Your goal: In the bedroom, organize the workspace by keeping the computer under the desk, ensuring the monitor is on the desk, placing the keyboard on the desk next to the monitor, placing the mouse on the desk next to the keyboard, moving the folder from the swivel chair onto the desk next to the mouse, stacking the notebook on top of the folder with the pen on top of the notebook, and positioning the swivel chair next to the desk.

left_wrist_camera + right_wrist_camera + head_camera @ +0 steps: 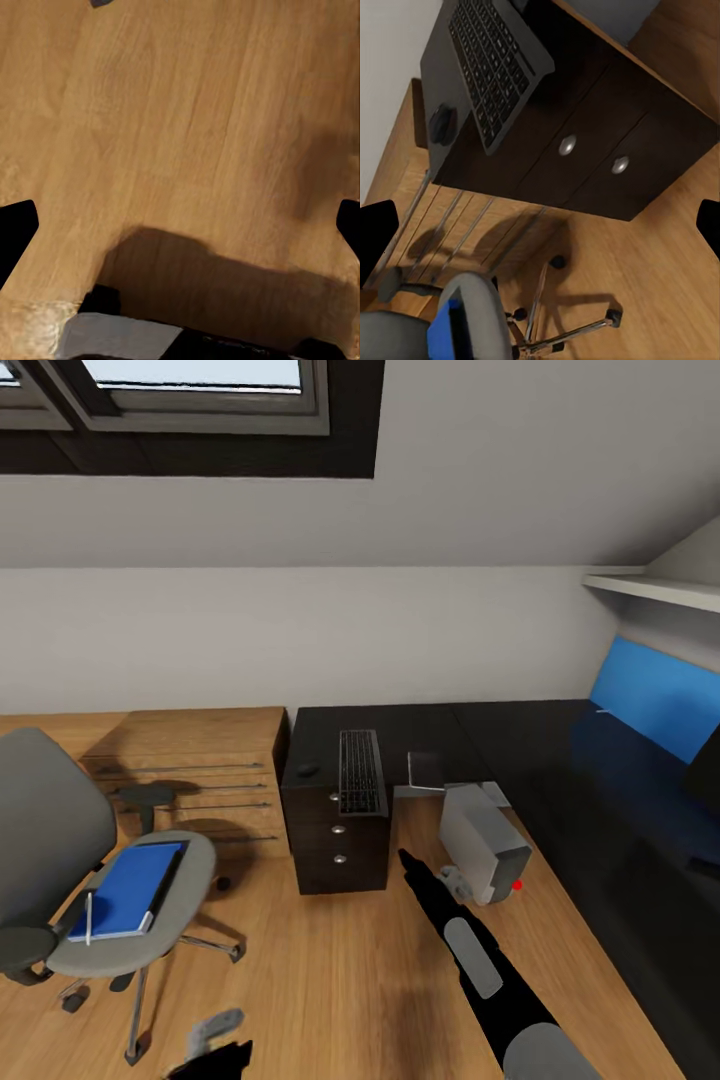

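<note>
The keyboard and the small dark mouse lie on the black desk above its drawer unit. On the floor in the desk's corner stands the grey computer. At the left, the swivel chair carries the blue folder with the pale pen at its near corner. A dark strip along the folder's right edge may be the notebook; I cannot tell. My right gripper hovers open between drawers and computer. My left gripper hangs open over bare floor. A black shape cut off at the right may be the monitor.
A low wooden chest of drawers stands against the wall left of the drawer unit. A flat grey square lies on the desk by the keyboard. A blue back panel and a white shelf are at the right. Wood floor lies between chair and desk.
</note>
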`<state>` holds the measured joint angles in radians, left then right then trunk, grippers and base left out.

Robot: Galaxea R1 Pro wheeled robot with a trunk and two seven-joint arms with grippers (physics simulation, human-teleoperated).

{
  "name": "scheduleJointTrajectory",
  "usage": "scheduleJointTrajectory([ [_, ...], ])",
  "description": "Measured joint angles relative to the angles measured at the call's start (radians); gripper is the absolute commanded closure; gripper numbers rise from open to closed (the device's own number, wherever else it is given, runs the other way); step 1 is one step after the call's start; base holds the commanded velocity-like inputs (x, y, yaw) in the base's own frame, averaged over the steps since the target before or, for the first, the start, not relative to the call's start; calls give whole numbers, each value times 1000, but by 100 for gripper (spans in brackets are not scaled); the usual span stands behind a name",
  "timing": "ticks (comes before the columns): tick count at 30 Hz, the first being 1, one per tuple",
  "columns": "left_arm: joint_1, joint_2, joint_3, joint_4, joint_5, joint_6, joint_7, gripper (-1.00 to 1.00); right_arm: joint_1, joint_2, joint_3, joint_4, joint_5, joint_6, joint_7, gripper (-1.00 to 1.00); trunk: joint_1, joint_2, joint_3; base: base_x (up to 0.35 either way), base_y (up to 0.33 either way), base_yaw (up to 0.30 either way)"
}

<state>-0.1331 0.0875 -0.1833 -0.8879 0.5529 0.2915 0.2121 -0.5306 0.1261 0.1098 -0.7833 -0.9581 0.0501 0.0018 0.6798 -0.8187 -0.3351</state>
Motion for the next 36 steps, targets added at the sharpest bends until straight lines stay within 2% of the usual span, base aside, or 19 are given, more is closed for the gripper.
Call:
scheduleJointTrajectory([
  [1,0,-2,1,-211,3,201,14,-100,0,-3,0,0,0,0,-1,-100,4,-7,-3,0,0,0],
  [2,0,-4,2,-357,5,237,21,-100,0,-6,-1,0,0,0,-1,-100,8,-14,-6,0,0,0],
  [4,-1,-20,15,-455,27,303,43,-100,0,-12,0,2,0,0,-2,-100,15,-28,-12,0,0,0],
  [5,-1,-41,28,-522,52,326,66,-100,-1,-11,1,4,0,-5,-4,-100,19,-35,-16,0,0,0],
  [6,-1,-74,41,-504,78,337,143,-100,-1,-8,-7,32,-6,-79,-15,-100,23,-42,-19,0,0,0],
  [7,-1,-79,45,-461,79,335,162,-100,-1,-9,-12,40,-22,-107,-17,-100,27,-49,-22,0,0,0],
  [9,-1,-80,47,-439,79,333,171,-100,-1,-10,-15,44,-62,-122,-17,-100,35,-63,-28,0,0,0],
  [10,-1,-82,46,-432,79,332,175,-100,-1,-11,-17,46,-102,-127,-17,-100,38,-70,-31,0,0,0],
  [12,-1,-84,45,-427,79,331,178,-100,-1,-12,-17,47,-155,-129,-17,-100,46,-84,-38,0,0,0],
  [13,-1,-86,44,-421,79,330,180,-100,-1,-14,-16,48,-245,-125,-16,-100,50,-91,-41,0,0,0],
  [14,-1,-87,44,-419,78,330,181,-100,-1,-14,-15,47,-314,-116,-15,-100,54,-98,-44,0,0,0],
  [15,-1,-87,43,-418,78,330,181,-100,-1,-14,-14,47,-344,-112,-14,-100,58,-105,-47,0,0,0],
  [16,-1,-86,43,-416,78,330,180,-100,-1,-15,-10,46,-418,-101,0,-100,61,-112,-50,0,0,0],
  [18,-1,-87,42,-416,78,330,181,-100,0,-15,-7,45,-445,-98,30,-100,69,-126,-56,0,0,0],
  [19,-1,-88,40,-417,79,330,181,-100,0,-15,-6,44,-454,-97,66,-100,73,-133,-60,0,0,0],
  [20,-1,-88,38,-420,78,329,181,-100,1,-15,-5,43,-459,-96,131,-100,77,-140,-63,0,0,0],
  [24,-1,-88,36,-423,78,330,182,-100,2,-14,-3,45,-453,-94,210,-100,92,-168,-75,0,0,0],
  [30,-1,-89,37,-437,78,329,182,-100,2,-11,26,51,-419,-95,238,-100,115,-210,-94,0,0,0],
  [36,-1,-89,35,-457,78,329,182,-100,2,-8,42,52,-412,-97,241,-100,138,-252,-113,0,0,0],
])
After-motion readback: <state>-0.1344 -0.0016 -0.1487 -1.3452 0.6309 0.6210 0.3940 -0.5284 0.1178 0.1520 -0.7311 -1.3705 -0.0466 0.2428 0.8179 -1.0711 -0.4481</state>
